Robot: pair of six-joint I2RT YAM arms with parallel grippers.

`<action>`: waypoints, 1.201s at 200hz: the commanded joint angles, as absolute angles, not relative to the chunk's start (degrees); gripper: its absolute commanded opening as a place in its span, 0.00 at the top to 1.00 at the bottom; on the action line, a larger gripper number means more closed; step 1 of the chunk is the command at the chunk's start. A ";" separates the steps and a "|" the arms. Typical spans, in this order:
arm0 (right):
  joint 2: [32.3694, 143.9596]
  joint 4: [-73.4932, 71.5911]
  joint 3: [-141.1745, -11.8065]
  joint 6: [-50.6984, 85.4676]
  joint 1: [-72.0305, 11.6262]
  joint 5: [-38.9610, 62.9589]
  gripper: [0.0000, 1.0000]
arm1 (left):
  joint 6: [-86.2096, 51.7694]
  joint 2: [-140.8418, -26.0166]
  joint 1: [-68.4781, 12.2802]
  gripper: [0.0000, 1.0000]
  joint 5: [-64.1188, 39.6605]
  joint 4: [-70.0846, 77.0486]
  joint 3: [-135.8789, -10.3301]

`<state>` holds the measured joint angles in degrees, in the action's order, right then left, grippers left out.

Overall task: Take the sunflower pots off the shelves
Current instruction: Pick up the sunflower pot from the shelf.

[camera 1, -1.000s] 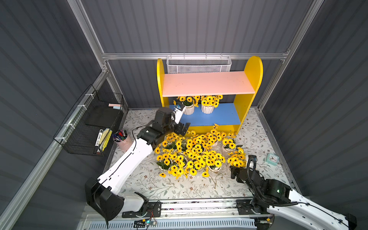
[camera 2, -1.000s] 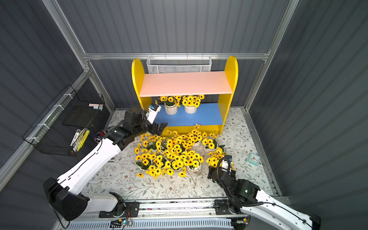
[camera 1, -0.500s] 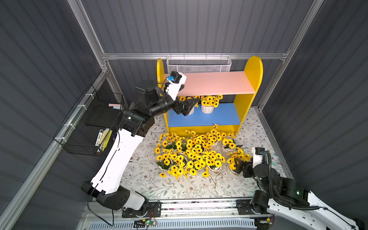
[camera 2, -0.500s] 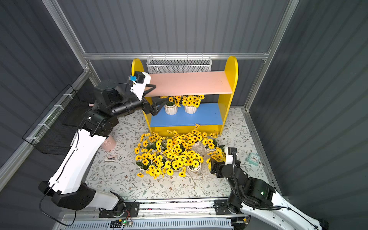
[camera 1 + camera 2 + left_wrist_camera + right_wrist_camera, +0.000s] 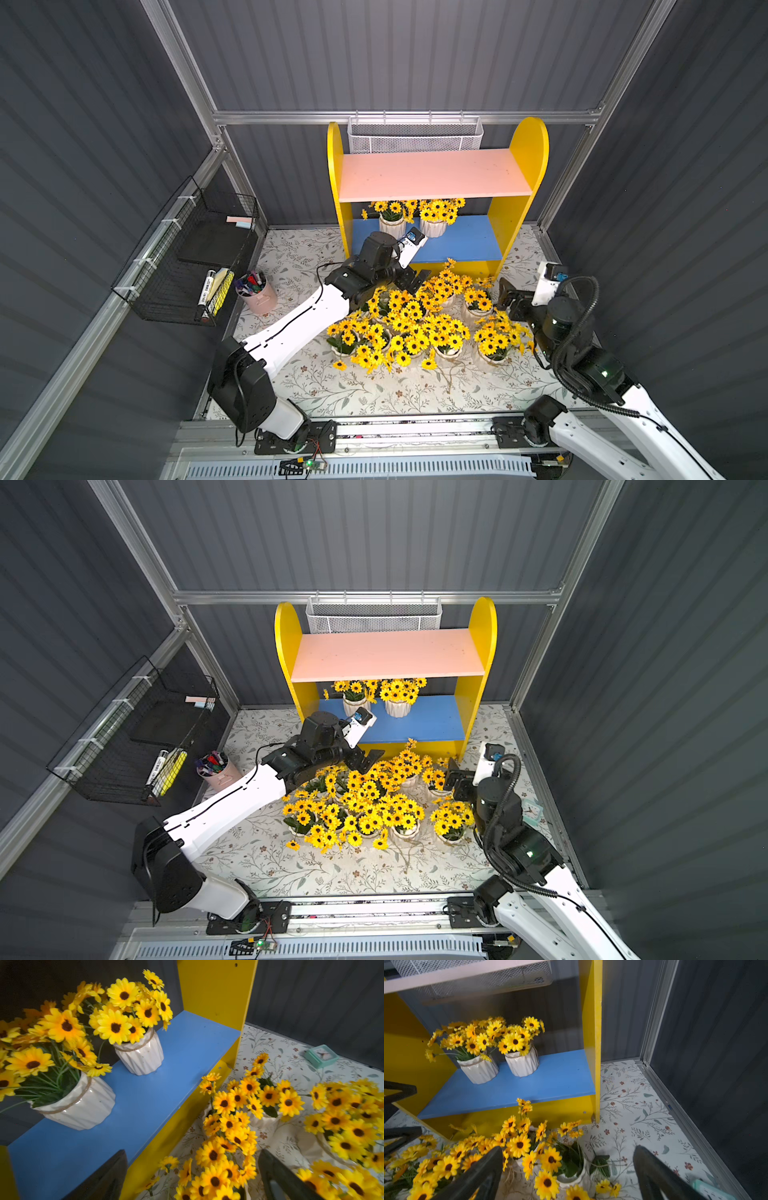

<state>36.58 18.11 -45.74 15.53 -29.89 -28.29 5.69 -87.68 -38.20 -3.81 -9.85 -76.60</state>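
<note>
Two sunflower pots (image 5: pixel 392 224) (image 5: pixel 433 226) stand side by side on the blue lower board (image 5: pixel 465 245) of the shelves; the pink upper board (image 5: pixel 432 174) is bare. Several more pots (image 5: pixel 415 328) crowd the floral mat in front. My left gripper (image 5: pixel 415 281) hovers open at the blue board's front edge, over the floor flowers; in the left wrist view the gripper (image 5: pixel 191 1176) holds nothing, and the shelf pots (image 5: pixel 83 1103) (image 5: pixel 141 1053) are beyond it. My right gripper (image 5: pixel 509 297) is open at the cluster's right side, above a floor pot (image 5: pixel 571 1174).
A pink cup of markers (image 5: pixel 255 291) and a black wire rack (image 5: pixel 187 257) are on the left. A white mesh basket (image 5: pixel 415 135) hangs behind the shelves. A teal clock (image 5: pixel 532 810) lies on the mat at the right, near the right arm.
The left arm swung up beside the pink board, then came back down to the blue board's front edge. The right arm moved from the front toward the shelves' right side. Both grippers stayed open.
</note>
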 commanded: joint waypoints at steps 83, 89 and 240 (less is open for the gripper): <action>47.29 1.75 -43.79 18.70 -18.34 -8.88 0.01 | -1.18 -106.11 -28.00 0.01 6.56 10.39 -79.87; 47.43 1.71 -43.69 18.72 -18.05 -8.27 0.01 | -0.93 -107.14 -27.52 0.01 6.37 10.44 -80.32; 50.16 -1.49 -40.23 20.56 -14.07 0.26 0.01 | -3.77 -119.60 -25.22 0.01 6.21 20.71 -91.19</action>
